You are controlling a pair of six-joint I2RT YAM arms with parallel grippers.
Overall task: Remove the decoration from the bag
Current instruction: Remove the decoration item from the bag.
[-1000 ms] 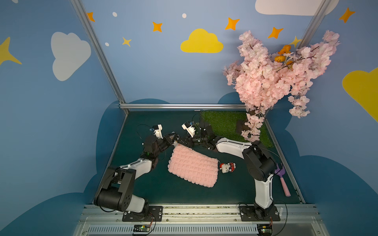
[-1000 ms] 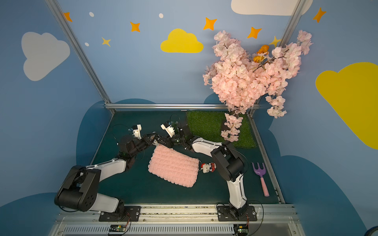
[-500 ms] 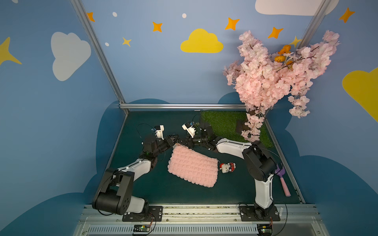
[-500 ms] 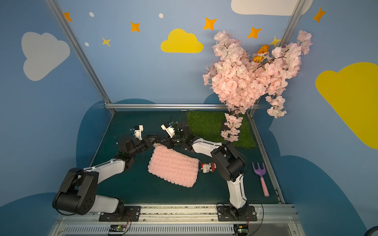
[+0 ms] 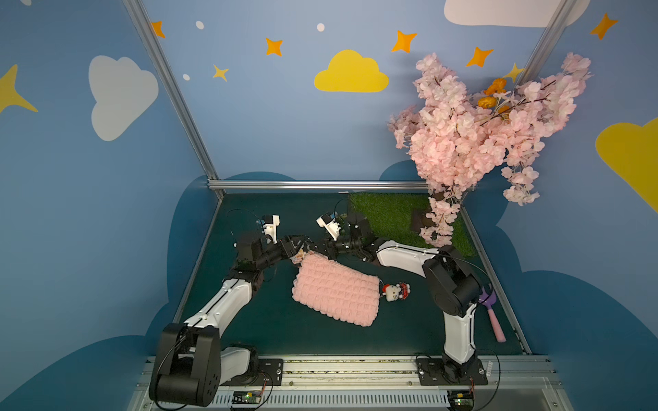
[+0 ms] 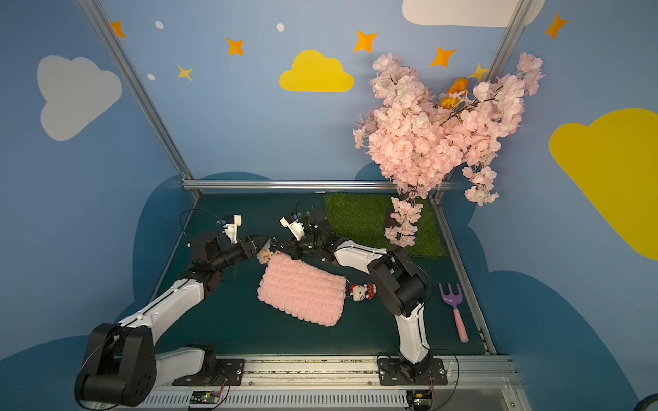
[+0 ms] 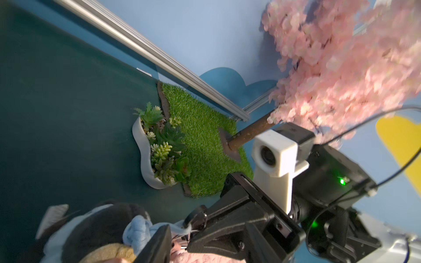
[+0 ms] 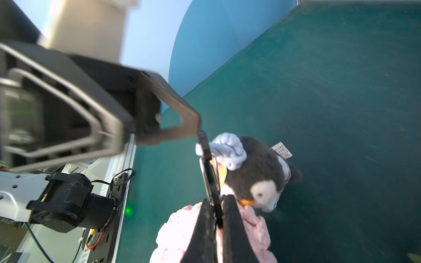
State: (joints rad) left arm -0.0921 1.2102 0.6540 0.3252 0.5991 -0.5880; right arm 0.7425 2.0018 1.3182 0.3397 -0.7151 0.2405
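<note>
The pink quilted bag lies in the middle of the green table. The decoration, a white cat-face charm in red, lies at its right end on a short chain, with no gripper near it. At the far left corner a dark penguin plush hangs from a black clip. My right gripper is shut on that clip above the bag. My left gripper stands open beside the plush, one fingertip at the clip's top.
A white planter of succulents sits by the grass mat at the back right, where a pink blossom tree rises. A purple and pink toy fork lies along the right edge. Metal rails border the table.
My left gripper's jaws have come apart beside the plush. My right gripper's jaws have stayed shut on the clip. The bag and the decoration have not moved.
</note>
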